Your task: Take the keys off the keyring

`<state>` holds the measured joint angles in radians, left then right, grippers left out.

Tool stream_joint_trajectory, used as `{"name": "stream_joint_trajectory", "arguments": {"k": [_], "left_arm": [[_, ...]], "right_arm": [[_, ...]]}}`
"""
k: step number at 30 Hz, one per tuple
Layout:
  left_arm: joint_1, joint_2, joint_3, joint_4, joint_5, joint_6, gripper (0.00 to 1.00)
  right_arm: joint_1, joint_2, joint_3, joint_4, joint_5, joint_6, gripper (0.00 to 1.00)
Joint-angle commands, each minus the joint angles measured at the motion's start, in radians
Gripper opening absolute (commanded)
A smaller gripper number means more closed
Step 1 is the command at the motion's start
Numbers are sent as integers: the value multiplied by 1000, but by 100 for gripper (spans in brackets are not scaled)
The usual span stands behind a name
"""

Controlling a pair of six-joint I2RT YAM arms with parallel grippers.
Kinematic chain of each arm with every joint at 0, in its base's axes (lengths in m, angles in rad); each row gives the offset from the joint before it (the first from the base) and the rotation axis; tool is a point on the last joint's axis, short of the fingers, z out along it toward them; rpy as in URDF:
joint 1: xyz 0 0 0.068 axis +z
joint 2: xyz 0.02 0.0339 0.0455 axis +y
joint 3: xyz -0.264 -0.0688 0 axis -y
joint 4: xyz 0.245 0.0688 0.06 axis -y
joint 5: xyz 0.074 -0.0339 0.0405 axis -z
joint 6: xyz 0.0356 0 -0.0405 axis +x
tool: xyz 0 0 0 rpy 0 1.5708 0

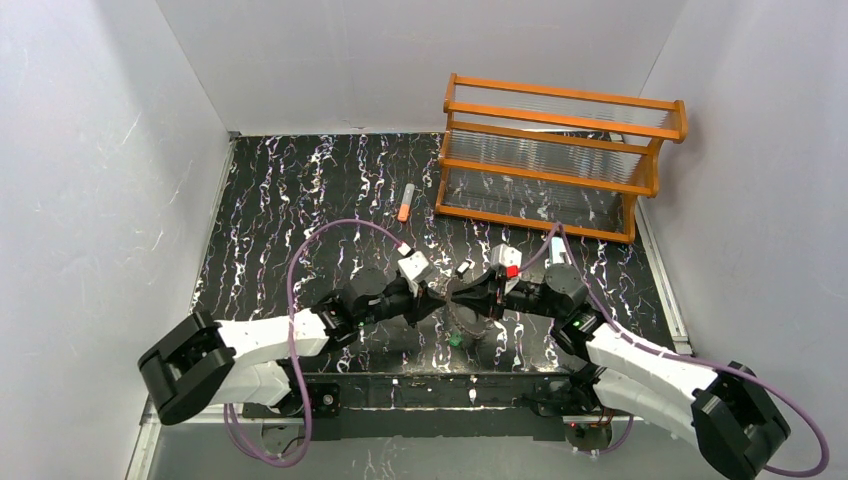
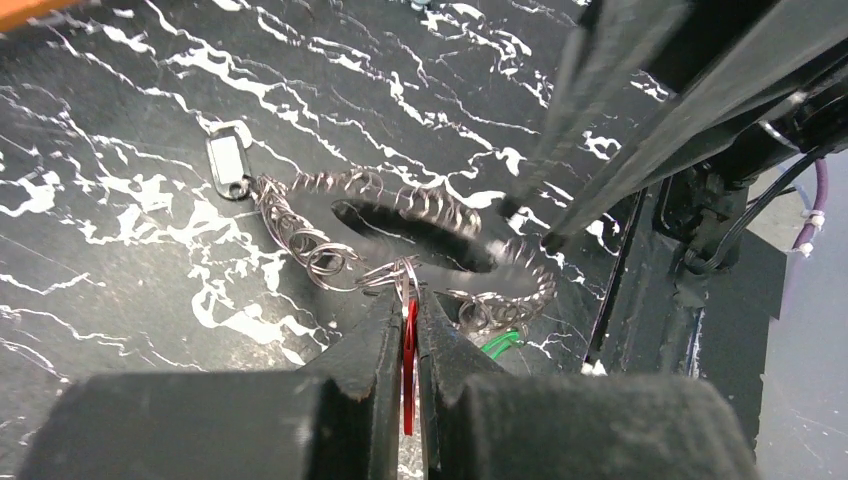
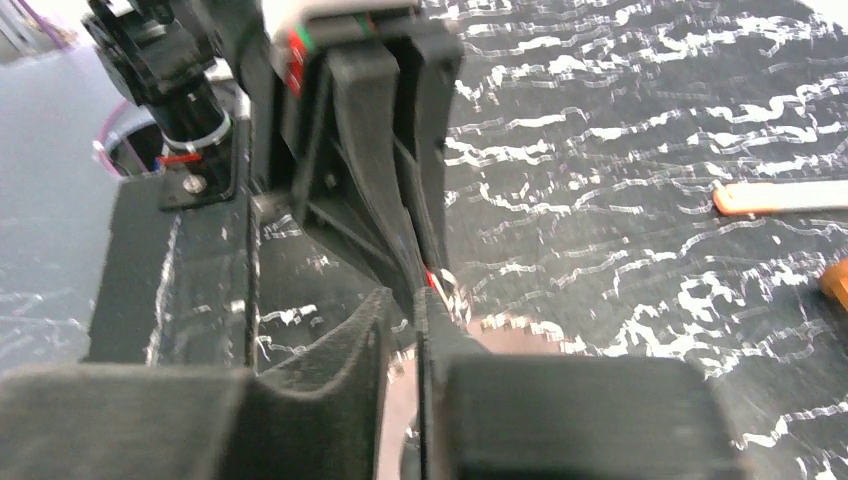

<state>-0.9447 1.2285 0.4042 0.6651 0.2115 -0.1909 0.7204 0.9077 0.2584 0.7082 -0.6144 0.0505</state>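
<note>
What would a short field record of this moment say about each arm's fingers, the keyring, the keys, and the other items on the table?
left fingers: shut on the red key
right fingers: tips beside the keyring, narrow gap, grip unclear
keyring: coiled wire ring between the two arms, partly blurred
dark-and-white key: linked to the ring by small loops
green key: at the ring's near edge, attachment unclear
tube: orange and grey, lying apart mid-table
rack: orange, far right corner

The orange rack point(image 1: 560, 165) walled off the far right; a tube point(image 1: 405, 203) lay just left of it; open table point(image 1: 270, 220) stretched farther left.
</note>
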Motion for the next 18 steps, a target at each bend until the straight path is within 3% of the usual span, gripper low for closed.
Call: {"name": "stream_joint_trajectory", "arguments": {"k": [1,4,8,18], "left_arm": [[1,-83,47,-74,-10,64,0],[0,-94,75,-131,7,86,0],[0,-106,102,-193,19,108,0],[1,-97,141,-241,54,126,0]], "right_arm": [[5,-66,83,-265,63,-117,28],[5,-37,91,-265,67,-138,38],[4,13,101,-211,64,-137,43],[20,73,113,-146,75,-128,44]]}}
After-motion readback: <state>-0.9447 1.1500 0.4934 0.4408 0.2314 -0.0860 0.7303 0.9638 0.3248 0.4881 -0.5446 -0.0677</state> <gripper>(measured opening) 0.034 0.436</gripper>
